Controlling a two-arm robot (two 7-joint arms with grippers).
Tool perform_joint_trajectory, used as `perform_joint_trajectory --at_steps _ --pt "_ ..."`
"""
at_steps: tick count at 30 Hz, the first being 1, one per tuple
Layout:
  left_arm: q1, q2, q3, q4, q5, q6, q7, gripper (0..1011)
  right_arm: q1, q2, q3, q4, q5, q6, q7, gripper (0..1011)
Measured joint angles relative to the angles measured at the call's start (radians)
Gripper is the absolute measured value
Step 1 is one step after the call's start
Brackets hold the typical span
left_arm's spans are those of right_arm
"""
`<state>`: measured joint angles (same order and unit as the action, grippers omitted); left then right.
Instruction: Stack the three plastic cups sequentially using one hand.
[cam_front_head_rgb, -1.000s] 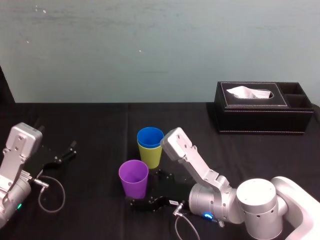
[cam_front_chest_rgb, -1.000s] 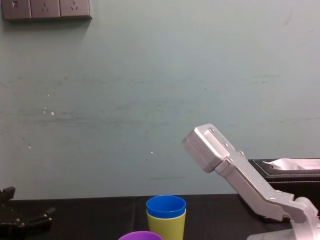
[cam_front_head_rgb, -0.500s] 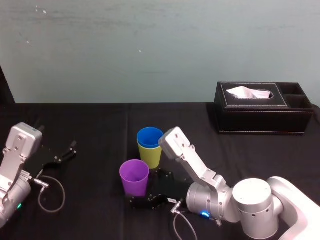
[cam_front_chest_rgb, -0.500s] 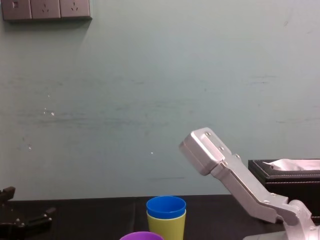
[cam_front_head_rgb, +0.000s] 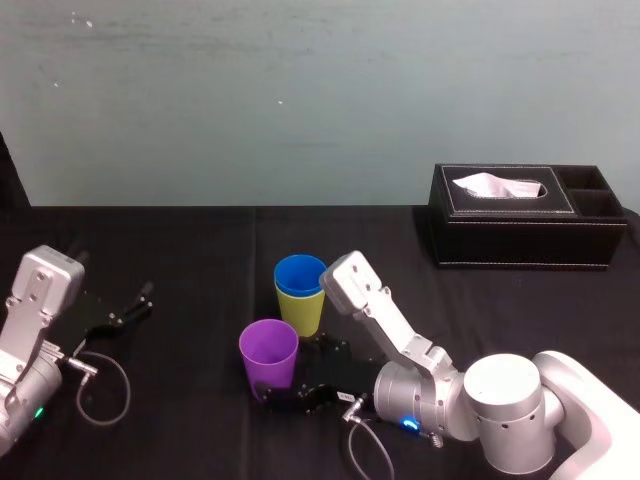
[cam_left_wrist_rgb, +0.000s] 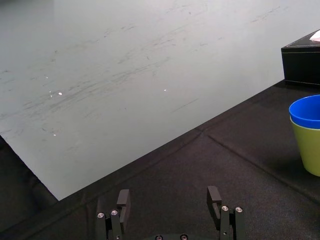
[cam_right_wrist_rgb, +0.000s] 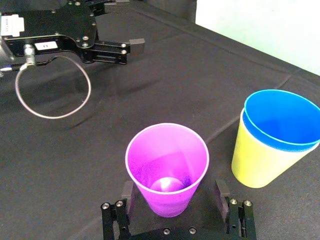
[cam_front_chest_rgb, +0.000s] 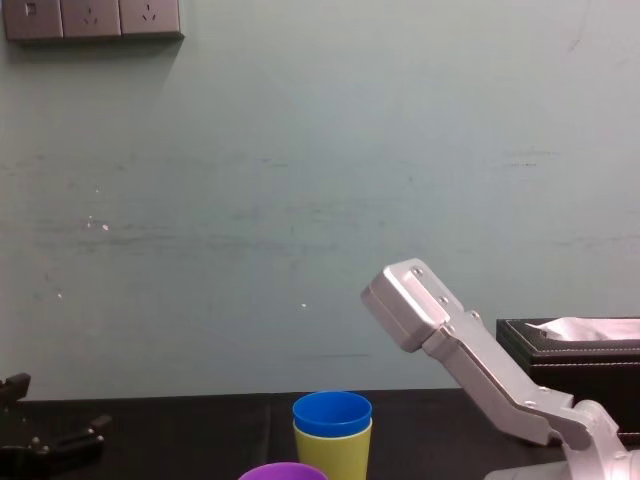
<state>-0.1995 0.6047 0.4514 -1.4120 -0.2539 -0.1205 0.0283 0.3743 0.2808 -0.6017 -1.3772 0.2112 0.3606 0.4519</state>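
Since a second ago the right pincer (cam_front_head_rgb: 288, 392) has slid forward along the bench (cam_front_head_rgb: 200, 250) to the purple cup (cam_front_head_rgb: 268, 355), which stands upright near the middle. The pincer is spread, with one finger on each side of the cup's lower half, not pinching it. Just behind, the blue cup (cam_front_head_rgb: 300, 272) sits nested in the yellow-green cup (cam_front_head_rgb: 300, 315). The left pincer (cam_front_head_rgb: 135, 305) rests spread at the far left.

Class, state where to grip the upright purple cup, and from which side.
Take the purple cup by its lower wall, two opposite sides, coming nearly level from the right: it stands upright, tapered, and the open right gripper straddles it there. Left gripper rests far left.
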Motion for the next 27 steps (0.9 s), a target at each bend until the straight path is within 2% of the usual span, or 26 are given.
perform_joint_trajectory --at_steps 16,27 --pt "0.000 0.000 0.000 0.000 0.000 0.000 0.000 1000 0.018 -0.041 0.014 0.065 -0.016 -0.033 -0.015 1002" --pt "0.000 0.000 0.000 0.000 0.000 0.000 0.000 1000 0.017 -0.052 0.017 0.081 -0.019 -0.048 -0.009 1002"
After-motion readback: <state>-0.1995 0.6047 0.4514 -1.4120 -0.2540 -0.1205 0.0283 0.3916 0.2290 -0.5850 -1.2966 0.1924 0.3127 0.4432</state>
